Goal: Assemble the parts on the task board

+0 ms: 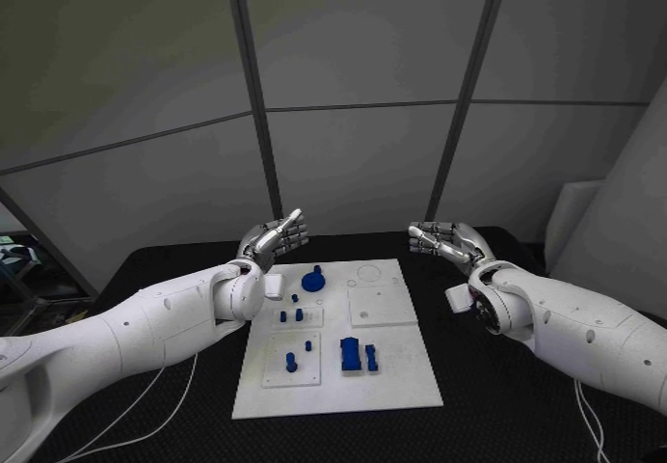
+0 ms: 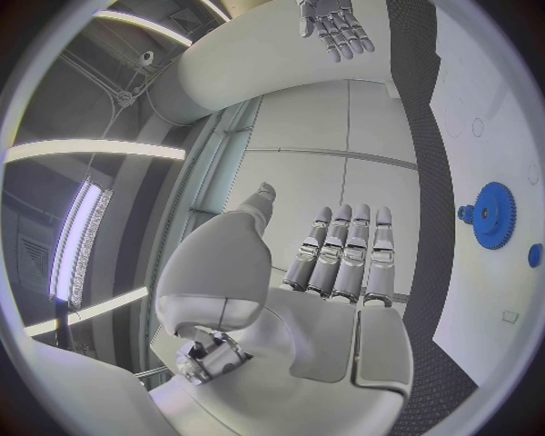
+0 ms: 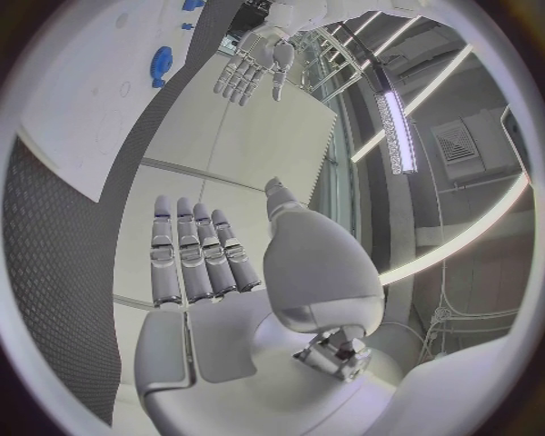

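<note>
The white task board (image 1: 396,376) lies in the middle of the black table. On it are a blue gear (image 1: 315,281), small blue pegs (image 1: 292,315) and taller blue blocks (image 1: 356,356). My left hand (image 1: 274,239) hovers above the board's far left corner, fingers straight and apart, holding nothing. My right hand (image 1: 442,239) hovers off the board's far right corner, also flat and empty. In the left wrist view my left hand (image 2: 341,259) is spread flat, with the blue gear (image 2: 493,214) on the board (image 2: 477,82) and the right hand (image 2: 336,25) facing it.
Grey panel walls rise behind the table. Black table surface (image 1: 528,405) stretches on both sides of the board. A cable (image 1: 153,405) runs off the table at the near left. A square raised plate (image 1: 380,303) sits on the board's right half.
</note>
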{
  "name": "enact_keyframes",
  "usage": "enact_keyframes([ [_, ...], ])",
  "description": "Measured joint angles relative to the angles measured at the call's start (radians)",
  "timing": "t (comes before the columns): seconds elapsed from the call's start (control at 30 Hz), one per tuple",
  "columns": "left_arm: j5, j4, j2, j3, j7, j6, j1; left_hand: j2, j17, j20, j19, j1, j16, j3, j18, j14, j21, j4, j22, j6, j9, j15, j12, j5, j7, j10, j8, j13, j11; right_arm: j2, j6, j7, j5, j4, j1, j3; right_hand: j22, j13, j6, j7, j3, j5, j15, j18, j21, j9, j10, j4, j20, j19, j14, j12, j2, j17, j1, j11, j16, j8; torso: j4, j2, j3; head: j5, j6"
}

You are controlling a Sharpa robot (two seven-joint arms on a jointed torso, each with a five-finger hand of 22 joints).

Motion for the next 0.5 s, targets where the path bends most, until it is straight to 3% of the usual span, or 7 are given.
enact_keyframes([
  [0.03,-0.001,0.022,-0.006,-0.003,0.0,-0.01,0.004,0.004,-0.003,-0.009,-0.024,-0.043,-0.005,-0.006,0.0,-0.031,-0.003,-0.011,-0.01,-0.03,-0.003,-0.005,0.0,-0.002,-0.005,-0.033,-0.011,-0.003,-0.006,-0.009,-0.008,0.001,0.006,0.022,0.001,-0.002,-0.012,-0.002,-0.027,-0.005,0.005,-0.006,-0.009,-0.014,0.0,-0.006,-0.03,-0.005,-0.006,-0.029,-0.032,0.0,-0.002,-0.008,-0.042,-0.004,0.0,0.0,0.0053,0.002,-0.0001,-0.005,0.004],
  [0.13,-0.004,0.076,-0.02,-0.01,0.001,-0.038,0.012,0.011,-0.009,-0.029,-0.08,-0.142,-0.011,-0.024,0.001,-0.102,-0.008,-0.029,-0.033,-0.097,-0.008,-0.016,-0.007,-0.008,-0.017,-0.107,-0.033,-0.008,-0.019,-0.033,-0.033,0.006,0.024,0.077,0.003,-0.006,-0.042,-0.008,-0.097,-0.019,0.016,-0.021,-0.029,-0.015,-0.008,-0.018,-0.109,-0.016,-0.023,-0.103,-0.114,-0.008,-0.006,-0.025,-0.153,-0.017,-0.007,-0.006,0.0221,0.009,-0.0005,-0.019,0.014],
  [0.17,-0.006,0.1,-0.027,-0.013,0.001,-0.052,0.015,0.013,-0.01,-0.036,-0.101,-0.177,-0.014,-0.029,0.001,-0.127,-0.008,-0.035,-0.041,-0.121,-0.01,-0.023,-0.007,-0.008,-0.022,-0.134,-0.041,-0.01,-0.024,-0.043,-0.045,0.008,0.033,0.101,0.004,-0.008,-0.052,-0.009,-0.121,-0.024,0.019,-0.025,-0.034,-0.03,-0.009,-0.021,-0.137,-0.019,-0.028,-0.129,-0.143,-0.008,-0.007,-0.03,-0.193,-0.027,-0.007,-0.006,0.033,0.012,-0.0006,-0.028,0.022],
  [0.23,-0.01,0.155,-0.043,-0.021,0.002,-0.087,0.023,0.016,-0.013,-0.05,-0.139,-0.245,-0.019,-0.039,0.0,-0.176,-0.013,-0.045,-0.056,-0.167,-0.013,-0.046,-0.012,-0.008,-0.045,-0.185,-0.051,-0.012,-0.033,-0.067,-0.076,0.015,0.056,0.155,0.006,-0.011,-0.073,-0.012,-0.169,-0.033,0.023,-0.036,-0.043,-0.03,-0.009,-0.027,-0.191,-0.028,-0.039,-0.18,-0.199,-0.008,-0.009,-0.037,-0.268,-0.049,-0.011,-0.012,0.0517,0.019,-0.0008,-0.043,0.033],
  [0.3,-0.016,0.222,-0.063,-0.03,0.004,-0.135,0.033,0.019,-0.014,-0.061,-0.172,-0.302,-0.019,-0.047,0.0,-0.217,-0.015,-0.052,-0.069,-0.207,-0.014,-0.064,-0.012,-0.012,-0.063,-0.227,-0.055,-0.014,-0.046,-0.096,-0.118,0.025,0.088,0.224,0.009,-0.016,-0.09,-0.012,-0.209,-0.042,0.024,-0.044,-0.049,-0.039,-0.012,-0.03,-0.236,-0.039,-0.049,-0.222,-0.246,-0.012,-0.01,-0.042,-0.331,-0.065,-0.012,-0.012,0.075,0.028,-0.0012,-0.06,0.046],
  [0.37,-0.023,0.283,-0.081,-0.038,0.006,-0.183,0.041,0.02,-0.015,-0.072,-0.201,-0.355,-0.021,-0.055,0.001,-0.254,-0.015,-0.057,-0.081,-0.243,-0.015,-0.078,-0.013,-0.012,-0.078,-0.268,-0.061,-0.015,-0.066,-0.122,-0.159,0.035,0.12,0.288,0.01,-0.021,-0.106,-0.014,-0.246,-0.063,0.025,-0.053,-0.053,-0.046,-0.013,-0.033,-0.279,-0.061,-0.058,-0.263,-0.291,-0.012,-0.012,-0.046,-0.392,-0.078,-0.012,-0.012,0.0971,0.036,-0.0013,-0.074,0.057],
  [0.5,-0.039,0.393,-0.109,-0.05,0.011,-0.287,0.057,0.022,-0.016,-0.092,-0.257,-0.452,-0.024,-0.08,0.0,-0.325,-0.015,-0.062,-0.104,-0.31,-0.016,-0.095,-0.016,-0.012,-0.097,-0.341,-0.064,-0.016,-0.099,-0.171,-0.253,0.06,0.193,0.404,0.014,-0.029,-0.136,-0.015,-0.315,-0.098,0.028,-0.095,-0.058,-0.054,-0.013,-0.036,-0.357,-0.093,-0.088,-0.334,-0.371,-0.012,-0.013,-0.05,-0.5,-0.093,-0.012,-0.012,0.1292,0.048,-0.0018,-0.092,0.071],
])
